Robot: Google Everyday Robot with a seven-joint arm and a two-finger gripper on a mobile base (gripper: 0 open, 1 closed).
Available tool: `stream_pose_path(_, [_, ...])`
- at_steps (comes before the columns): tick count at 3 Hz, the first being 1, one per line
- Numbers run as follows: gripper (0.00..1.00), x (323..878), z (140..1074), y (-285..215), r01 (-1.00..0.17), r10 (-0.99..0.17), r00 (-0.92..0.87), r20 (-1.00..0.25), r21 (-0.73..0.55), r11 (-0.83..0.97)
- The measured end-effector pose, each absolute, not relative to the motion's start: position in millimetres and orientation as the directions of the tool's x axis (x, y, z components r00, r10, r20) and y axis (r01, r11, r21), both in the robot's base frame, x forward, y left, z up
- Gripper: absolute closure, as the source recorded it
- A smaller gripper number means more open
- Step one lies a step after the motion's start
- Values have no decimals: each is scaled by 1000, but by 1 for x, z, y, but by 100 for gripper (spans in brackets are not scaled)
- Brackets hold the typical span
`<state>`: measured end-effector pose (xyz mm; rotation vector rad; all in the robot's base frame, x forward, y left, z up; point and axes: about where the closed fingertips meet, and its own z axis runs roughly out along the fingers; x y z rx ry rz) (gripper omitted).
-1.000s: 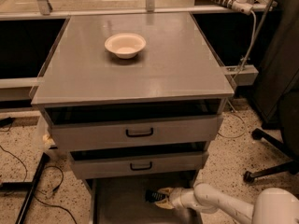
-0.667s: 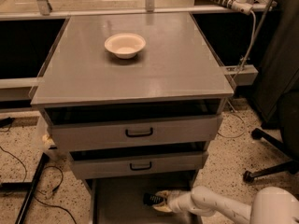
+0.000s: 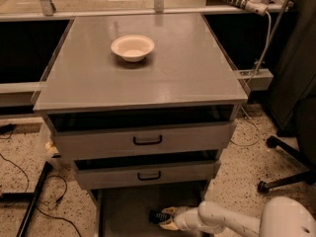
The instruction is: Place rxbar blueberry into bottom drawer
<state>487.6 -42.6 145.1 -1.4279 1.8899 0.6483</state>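
The bottom drawer [image 3: 123, 212] is pulled out at the foot of the cabinet and shows its flat grey floor. My gripper [image 3: 165, 218] reaches in from the lower right and sits low over the drawer's right half. A small dark bar, the rxbar blueberry [image 3: 155, 216], sticks out to the left from between the pale fingers [image 3: 168, 211]. The gripper is shut on it. I cannot tell whether the bar touches the drawer floor.
A cream bowl [image 3: 132, 47] stands on the grey cabinet top [image 3: 187, 73]. Two drawer fronts with black handles [image 3: 147, 140] are slightly open above the bottom drawer. An office chair base [image 3: 286, 167] stands at the right. Cables lie on the floor at the left.
The gripper with the dark bar has moved slightly lower and nearer the camera over the drawer floor. Nothing else has moved.
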Motion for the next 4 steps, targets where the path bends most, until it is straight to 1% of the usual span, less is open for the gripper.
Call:
stream_pose_path(1, [81, 488, 145, -43, -961, -627, -174, -760, -8, 277])
stream_pose_path(3, [34, 488, 145, -43, -961, -627, -174, -760, -8, 277])
stream_pose_path(4, [12, 488, 145, -43, -961, -627, -174, -760, -8, 277])
